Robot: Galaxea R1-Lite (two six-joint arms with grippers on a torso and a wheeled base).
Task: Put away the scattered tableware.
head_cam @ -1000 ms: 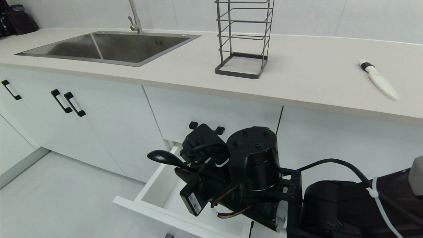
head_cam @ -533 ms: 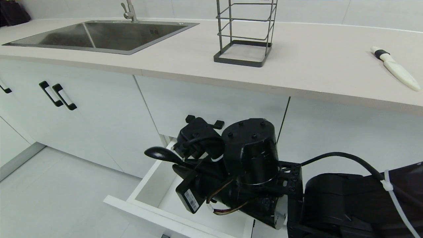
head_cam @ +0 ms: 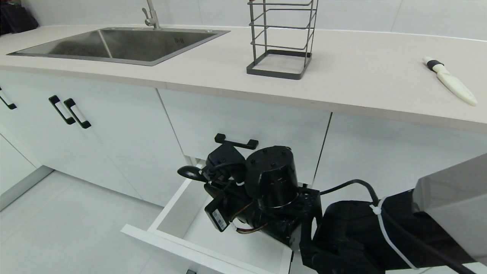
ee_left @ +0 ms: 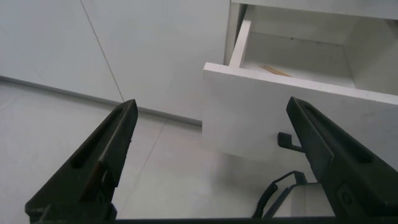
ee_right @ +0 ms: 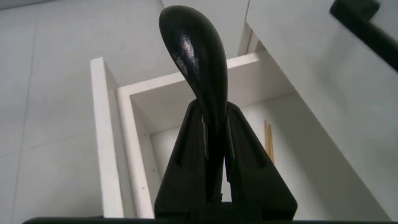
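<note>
A black spoon (head_cam: pixel 189 173) (ee_right: pixel 199 56) is clamped by its handle in my right gripper (head_cam: pixel 207 178) (ee_right: pixel 214 134), bowl end sticking out past the fingertips. Spoon and gripper hang over the left part of an open white drawer (head_cam: pixel 173 203) (ee_right: pixel 104 155) under the counter. Thin wooden chopsticks (ee_right: pixel 269 140) (ee_left: pixel 277 71) lie inside the drawer. My left gripper (ee_left: pixel 217 155) is open and holds nothing; it sits low, facing the drawer's front panel (ee_left: pixel 298 118) and the floor. A white knife (head_cam: pixel 449 80) with a black band lies on the counter at the far right.
A dark wire rack (head_cam: pixel 281 38) stands on the beige counter (head_cam: pixel 361 76), with a steel sink (head_cam: pixel 114 42) and tap to the left. Above the open drawer is a shut one with a black handle (head_cam: pixel 236 144). White cabinet doors (head_cam: pixel 95 144) and tiled floor lie left.
The head camera has shifted. My right gripper has sunk a little with the spoon toward the drawer, uncovering the black handle of the drawer above.
</note>
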